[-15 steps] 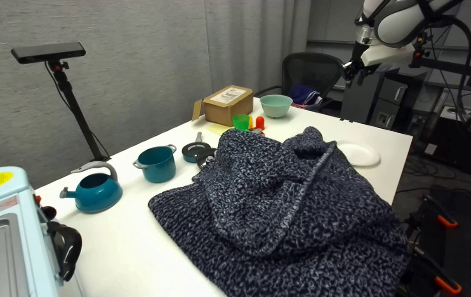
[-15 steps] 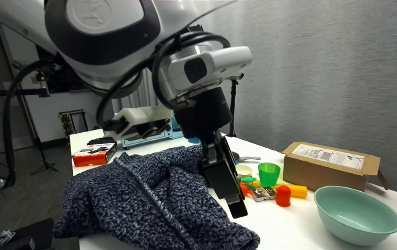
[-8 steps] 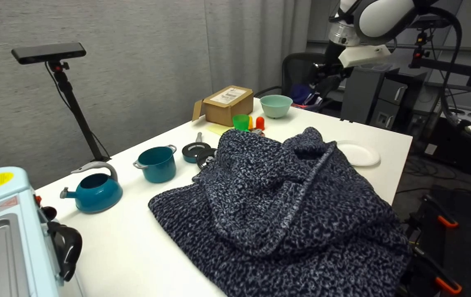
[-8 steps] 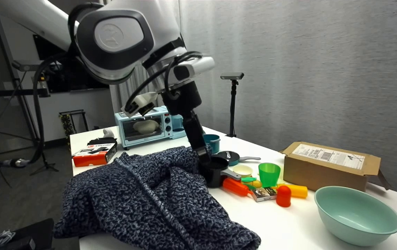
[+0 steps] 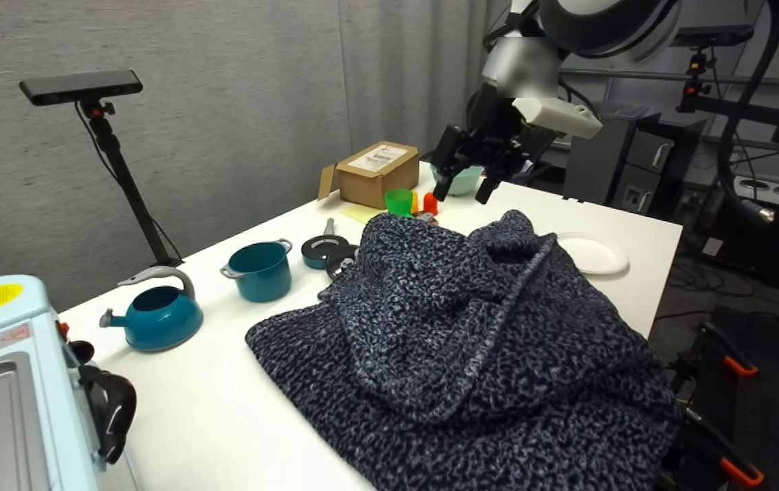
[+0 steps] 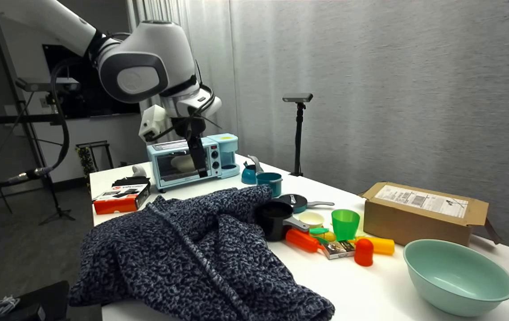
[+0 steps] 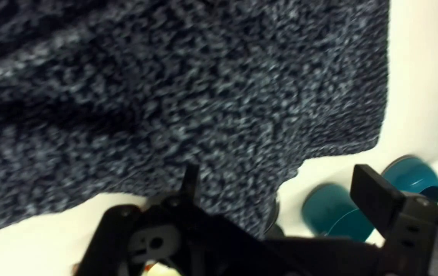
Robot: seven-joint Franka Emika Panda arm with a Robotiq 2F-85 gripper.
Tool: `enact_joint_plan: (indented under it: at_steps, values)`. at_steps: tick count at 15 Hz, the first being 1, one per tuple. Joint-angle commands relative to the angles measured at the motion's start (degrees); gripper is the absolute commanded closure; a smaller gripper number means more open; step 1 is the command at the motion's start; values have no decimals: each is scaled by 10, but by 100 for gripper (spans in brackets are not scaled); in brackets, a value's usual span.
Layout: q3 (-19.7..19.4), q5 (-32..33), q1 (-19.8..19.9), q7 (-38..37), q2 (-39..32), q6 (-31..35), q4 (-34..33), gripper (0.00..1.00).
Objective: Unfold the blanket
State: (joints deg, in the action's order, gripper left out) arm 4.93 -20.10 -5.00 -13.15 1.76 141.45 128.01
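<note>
- The blanket (image 5: pixel 458 361) is on the bench (image 5: pixel 205 416), rumpled, with its top layer flopped over on itself. In an exterior view the drooping side (image 6: pixel 86 283), at 8 o'clock, goes past the bench edge.
- Claw (image 5: pixel 462 196) is spread wide with nothing in it that I can see. In an exterior view it hangs at 12 o'clock from the blanket's middle; can't tell how high over the cloth.
- Looks like chunky nubby knit, so my bet is soft and floppy, no stiffness at all. Pinch a bit and only that bit lifts, the rest just drapes.
- Any one edge should be light, but there's loads of it, so expect real drag once it's moving. The droop at 8 o'clock probably adds some.
- Shouldn't be slippery with that texture. Not fragile either, though loops might snag when letting go.
- Where to grab: I'd go for the pale raised hem (image 5: pixel 490 341), curving from about 1 o'clock down to 6. It seems to be the top layer's free edge, so pulling it ought to open the fold.
- Pinch one layer only, or you'd likely tow the whole heap.
- I'd skip the flat corner (image 7: pixel 361 128), 3 o'clock in the wrist view. Hard to get under.
- Watch the black pot (image 6: pixel 272 227) at 2 o'clock, right by the cloth (can't tell if touching), and the teal pot (image 5: pixel 263 281) at 1. A swinging edge could clip either.
</note>
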Motion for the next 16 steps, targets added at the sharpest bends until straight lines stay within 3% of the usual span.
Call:
enact_joint_plan:
  at_steps: [1, 4, 7, 10, 13, 16]
  values:
    - [20, -114, -27, 93, -24, -45, -22, 0]
    - [40, -97, -40, 94, -52, -77, -26, 0]
    - [56, 25, -60, 34, -84, -86, -26, 0]
    - [79, 57, -81, 76, -98, -31, -14, 0]
    - [112, 24, -94, 143, -118, 29, -9, 0]
    - [113, 122, -116, 125, -131, 8, -9, 0]
